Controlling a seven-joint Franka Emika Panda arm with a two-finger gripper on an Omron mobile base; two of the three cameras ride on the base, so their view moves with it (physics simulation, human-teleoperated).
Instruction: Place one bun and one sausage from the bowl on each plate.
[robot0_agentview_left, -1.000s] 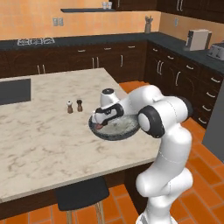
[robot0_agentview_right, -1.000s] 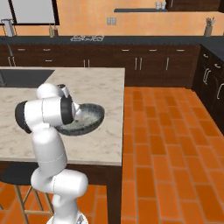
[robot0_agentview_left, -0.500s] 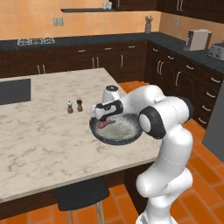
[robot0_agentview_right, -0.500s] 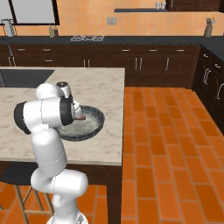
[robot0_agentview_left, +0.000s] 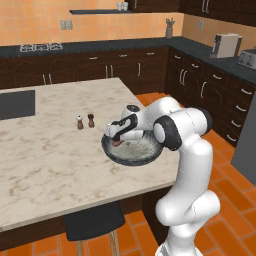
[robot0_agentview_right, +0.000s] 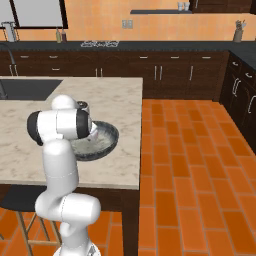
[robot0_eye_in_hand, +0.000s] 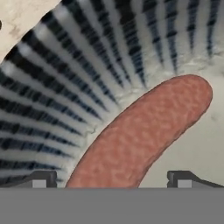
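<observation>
Dark cabinets (robot0_agentview_left: 125, 67), orange tile floor (robot0_agentview_right: 190, 165)

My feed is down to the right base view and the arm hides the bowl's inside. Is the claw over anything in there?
Observer: Yes, the hand view shows a sausage lying against the bowl's streaky wall.
Operator: Is the claw shut on it?
Observer: No, the claw is open, one tip either side of the sausage.
Operator: Anything else on the counter nearby?
Observer: The left base view shows two small shakers standing apart from the bowl.
</observation>
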